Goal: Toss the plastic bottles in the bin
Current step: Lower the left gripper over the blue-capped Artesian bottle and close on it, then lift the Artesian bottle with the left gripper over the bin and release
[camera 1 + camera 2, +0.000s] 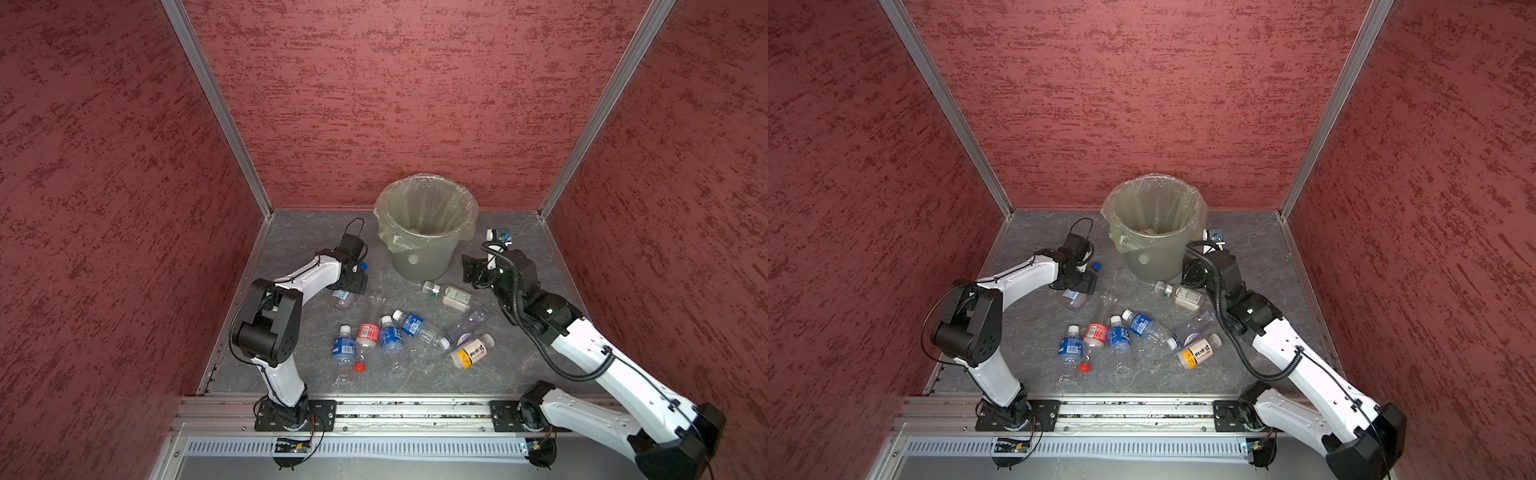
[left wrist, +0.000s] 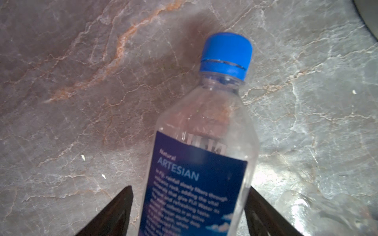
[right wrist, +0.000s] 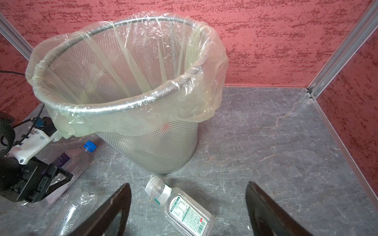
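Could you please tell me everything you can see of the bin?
The bin is a round, tapered bucket of fine grey metal mesh, lined with a translucent yellowish bag folded over its rim. It stands upright on the marbled grey table near the back wall. A green-labelled bottle lies close to its base; whether they touch is unclear.

Red textured walls [image 1: 374, 104], grey marbled floor [image 1: 299, 239], aluminium posts [image 1: 218, 104]

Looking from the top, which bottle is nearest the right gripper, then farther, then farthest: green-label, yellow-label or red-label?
1. Green-label bottle, lying just beside the right gripper.
2. Yellow-label bottle, nearer the front edge.
3. Red-label bottle, in the middle pile.
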